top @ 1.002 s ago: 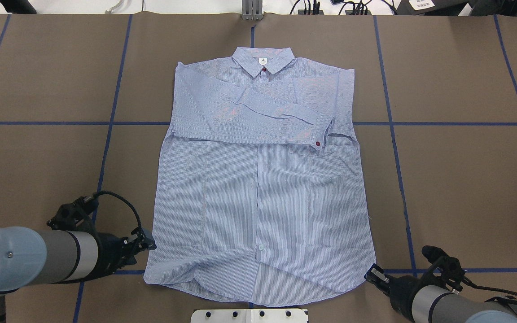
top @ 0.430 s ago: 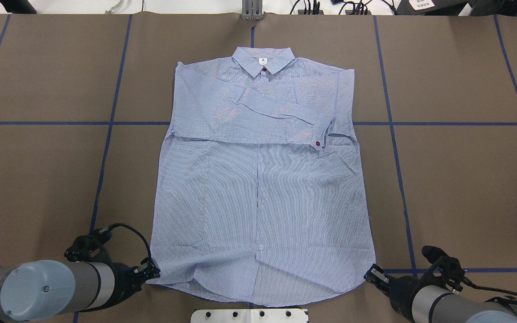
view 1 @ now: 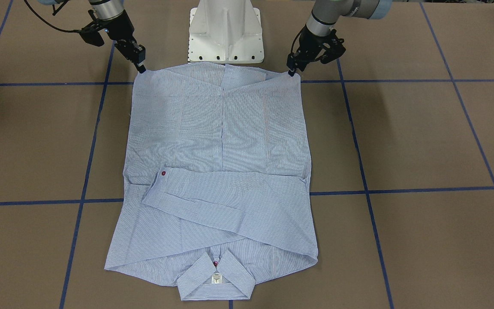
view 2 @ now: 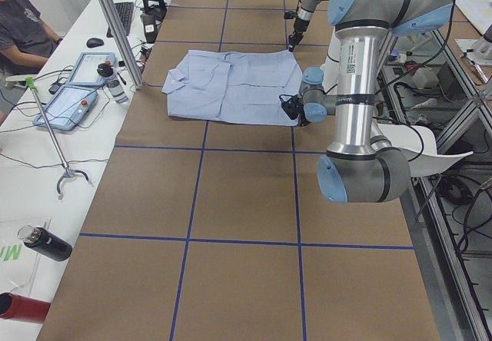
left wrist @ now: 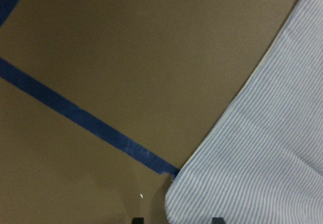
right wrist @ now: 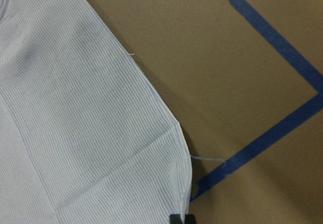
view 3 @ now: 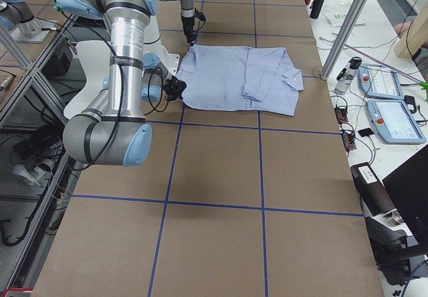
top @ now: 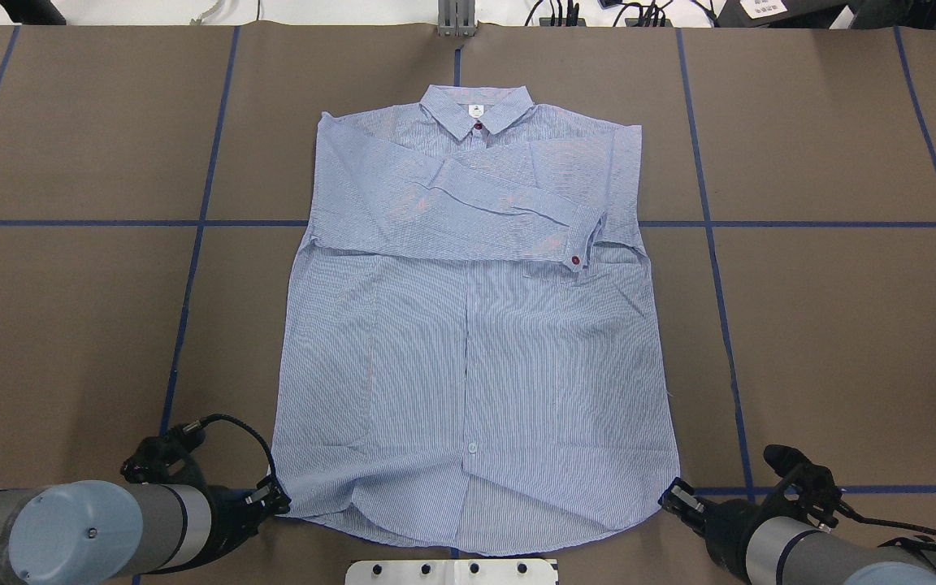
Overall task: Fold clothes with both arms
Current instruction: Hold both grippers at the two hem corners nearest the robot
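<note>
Left pincer sits low at one hem corner of the shirt. In its wrist view the jaws stand well apart with the corner of cloth lying between them, so it grips nothing yet. Right pincer is at the other hem corner. Its wrist view shows only one small dark block with the hem edge running into it, so I judge it closed on the shirt there, though little of it is visible.

The shirt lies flat and front-up on the table, reaching away from both pincers. The hem runs between them and the collar is at the end farthest from them. Both sleeves are already folded in across the chest, well beyond the pincers, one lying over the other with a red cuff button showing.

So the sleeve folds look done and the body fold has not begun, since the hem rests on the table. What seems left is for the left pincer to close on its corner. Both would then lift together and carry the hem away toward the collar, covering the sleeves. A further fold to tidy the bundle may follow. The cloth just inside the hem is slightly rumpled, so uneven tension between the two corners could skew the fold.
</note>
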You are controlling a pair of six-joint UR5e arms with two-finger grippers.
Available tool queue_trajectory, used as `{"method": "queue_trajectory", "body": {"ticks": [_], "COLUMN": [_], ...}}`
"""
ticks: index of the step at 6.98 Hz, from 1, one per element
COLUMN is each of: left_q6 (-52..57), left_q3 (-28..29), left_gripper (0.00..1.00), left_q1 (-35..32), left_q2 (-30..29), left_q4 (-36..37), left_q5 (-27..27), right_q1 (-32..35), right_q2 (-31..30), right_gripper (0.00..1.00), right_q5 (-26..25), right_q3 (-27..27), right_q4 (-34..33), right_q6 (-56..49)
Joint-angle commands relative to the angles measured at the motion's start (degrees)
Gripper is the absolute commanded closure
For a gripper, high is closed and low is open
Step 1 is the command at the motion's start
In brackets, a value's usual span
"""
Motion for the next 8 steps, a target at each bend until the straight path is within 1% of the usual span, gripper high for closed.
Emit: {"method": "queue_trajectory", "body": {"ticks": [1,4,8], "left_q6": [0.43,0.78,0.78], "left_q3": [0.35,0.35,0.61], "left_gripper": [0.47,0.54,0.54], "left_q1": [0.0,-0.53,-0.53], "left_q2": [-0.62,-0.54,-0.45], "left_q4": [0.0,0.0,0.0], "left_q5": [-0.07,0.2,0.2], "right_q1": [0.0,0.0,0.09], "right_q2": [0.0,-0.09,-0.09], "right_gripper": [1.0,1.0,1.0], "right_q5": [0.0,0.0,0.0], "right_q3": [0.0,-0.09,-0.09], "right_q4": [-0.01,-0.01,-0.01], "right_q6": [0.0,0.0,0.0]}}
